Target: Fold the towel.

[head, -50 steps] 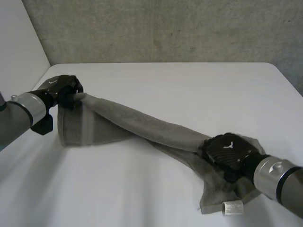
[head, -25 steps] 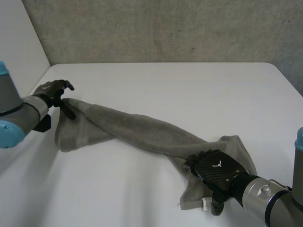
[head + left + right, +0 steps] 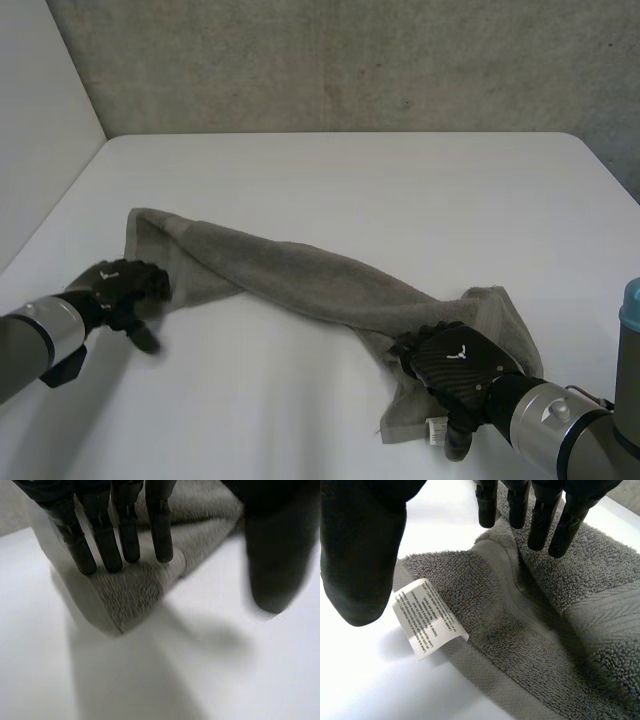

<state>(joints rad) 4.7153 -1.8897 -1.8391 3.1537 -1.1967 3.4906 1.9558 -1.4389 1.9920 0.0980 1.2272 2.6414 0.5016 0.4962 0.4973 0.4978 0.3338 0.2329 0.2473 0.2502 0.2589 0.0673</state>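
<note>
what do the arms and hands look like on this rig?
Left hand and right hand: black, with a carbon-weave look; small white logo on the right hand's back; slim segmented black fingers. Silver wrist cuffs, grey tubular arms, light-blue cap on the right arm.

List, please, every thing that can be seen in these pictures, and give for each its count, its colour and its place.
towel: one, grey, bunched into a long strip that lies slantwise on the table, from the left hand to the right hand.
label: one, white with small print, at the towel's edge, below the right hand's thumb.
table: one, white, under everything.
wall: one, grey, behind the table.
left hand: one, black, open, fingertips at a corner of the towel's end.
right hand: one, black, open, over the towel's other end, near the label.
</note>
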